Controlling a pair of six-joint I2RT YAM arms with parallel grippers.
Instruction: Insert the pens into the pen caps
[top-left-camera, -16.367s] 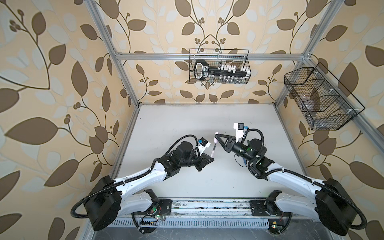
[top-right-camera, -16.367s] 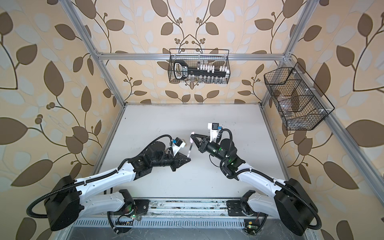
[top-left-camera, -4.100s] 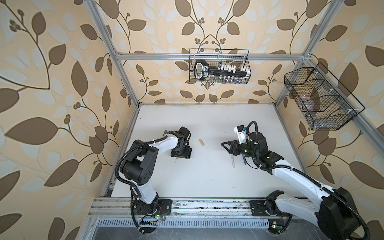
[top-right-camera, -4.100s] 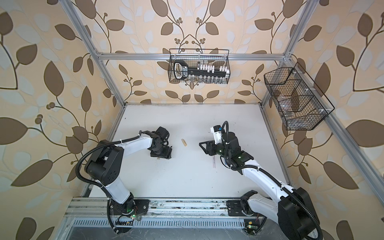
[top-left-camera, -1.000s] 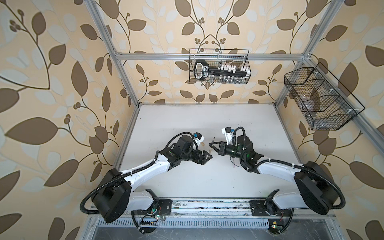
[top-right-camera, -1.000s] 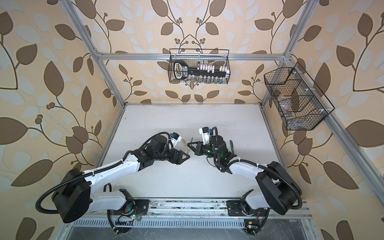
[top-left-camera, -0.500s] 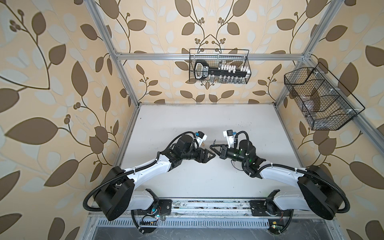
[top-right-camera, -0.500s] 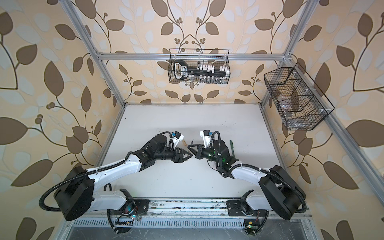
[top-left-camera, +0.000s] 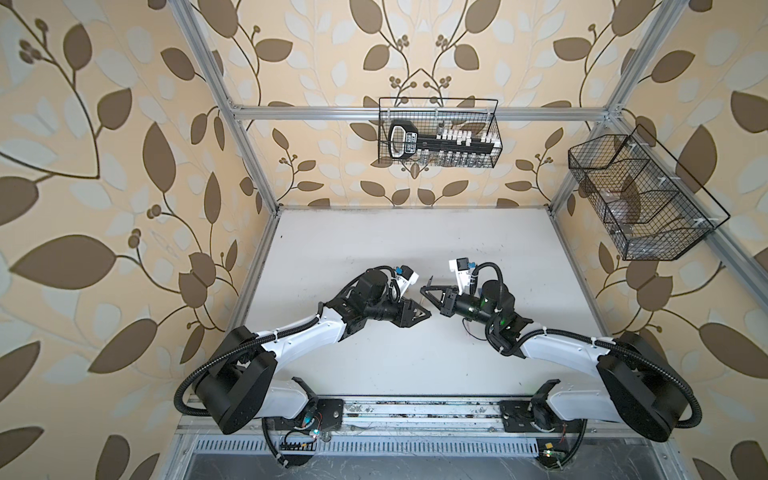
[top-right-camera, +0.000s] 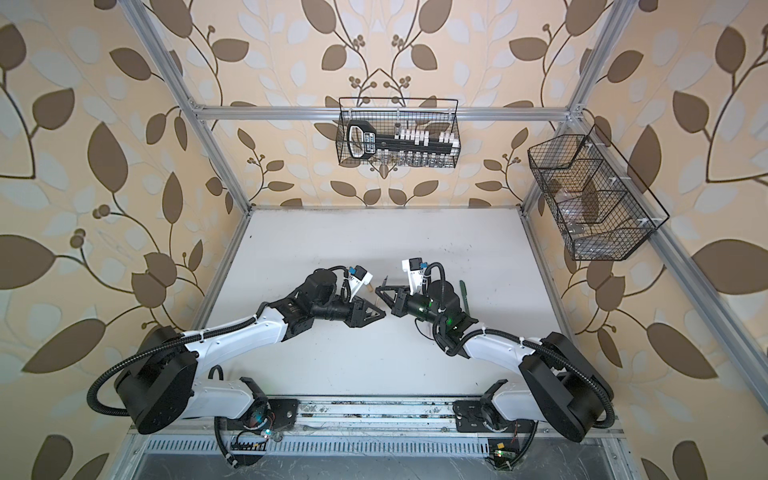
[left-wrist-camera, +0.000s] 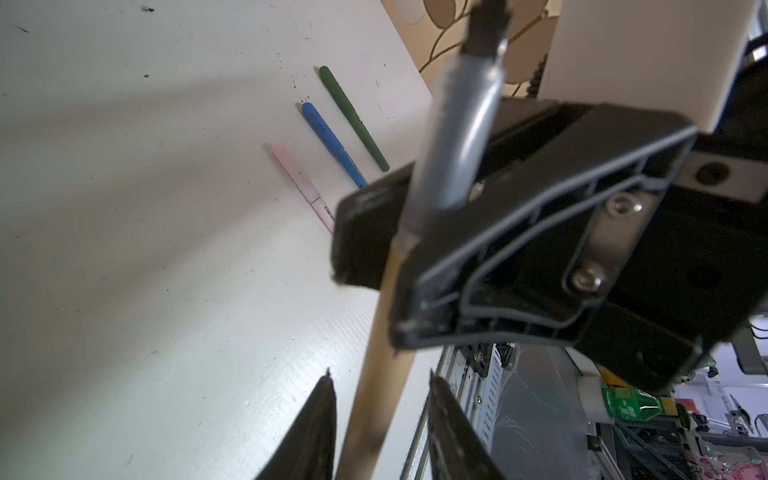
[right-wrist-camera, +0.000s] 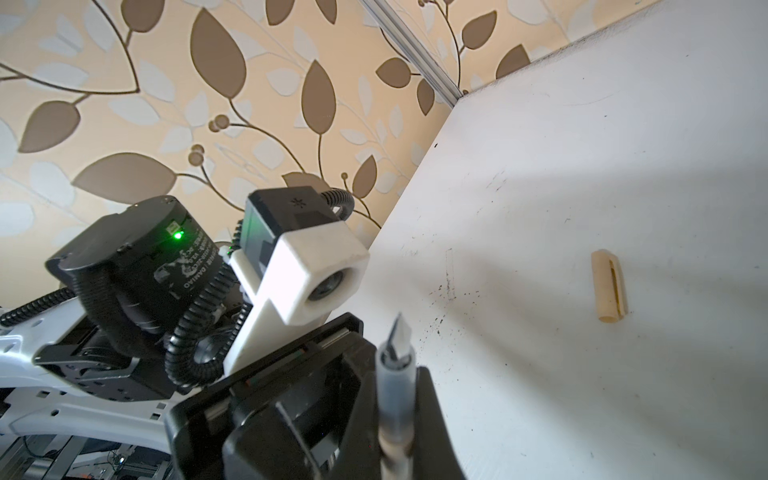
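Right pincer (left-wrist-camera: 397, 262) around tan pen (left-wrist-camera: 376, 353), barrel partly hidden.

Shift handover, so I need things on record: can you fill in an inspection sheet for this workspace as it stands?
Surface: white table, dark specks and scuffs.
Job's things: tan pen uncapped, held above the table; tan cap lying loose; pink pen, blue pen and green pen lying side by side, no bare tips showing.
Clutter: nothing seen.
Grippers: right gripper shut on the tan pen; left gripper with jaws apart, either side of its barrel.
Cables: black hoses loop at both arm bases.
Surroundings: leaf wallpaper, metal frame, back basket holding a black tool, side basket on the wall.
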